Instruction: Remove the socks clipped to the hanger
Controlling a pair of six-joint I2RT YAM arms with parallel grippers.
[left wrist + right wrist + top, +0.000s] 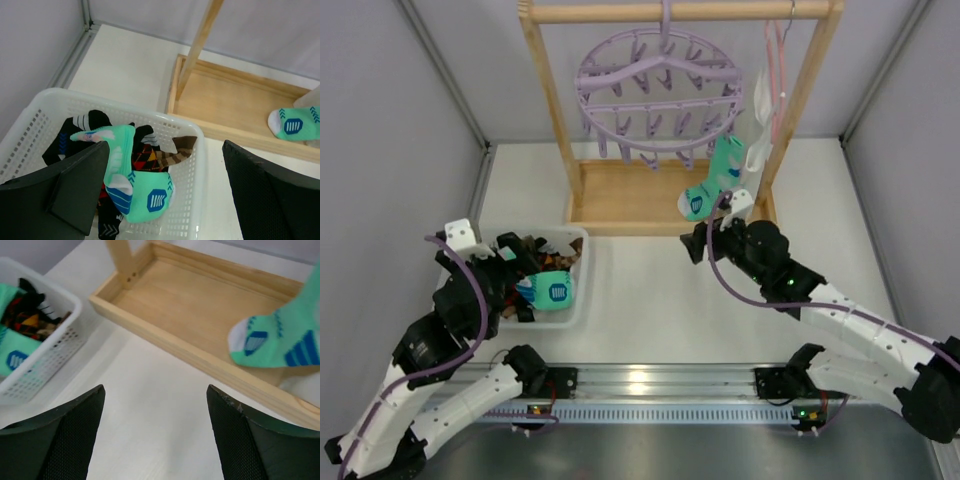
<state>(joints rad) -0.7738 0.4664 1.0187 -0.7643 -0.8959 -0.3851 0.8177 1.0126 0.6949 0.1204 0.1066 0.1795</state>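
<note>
The right pincer [157, 437] is released, its dark fingers [60, 440] spread wide with only bare desk [150, 390] between them. It hovers well above the desk in front of the wooden frame [550, 90], just beside the toe of the hanging mint-green sock [712, 185]. That sock is clipped by its cuff at the right front rim of the lilac hanger [658, 90]. Its blue-white patched toe dangles over the frame's tray base [190, 305]. The hanger hooks onto the frame's top bar, and its other pegs show nothing in them.

To the right on the same bar hang a thin pink hanger [775, 60] and a limp white cloth [760, 110].

The left pincer [170, 200] is also released, jaws wide, and holds nothing. It is poised over the white basket [197, 170] on the left of the desk. In the basket lie a second mint-green sock [145, 195], a black sock [85, 122], a red-orange-black patterned sock [147, 155] and a brown-striped sock [177, 152]. The second mint-green sock lies on top, its cuff just beside one finger; whether they touch cannot be told.
</note>
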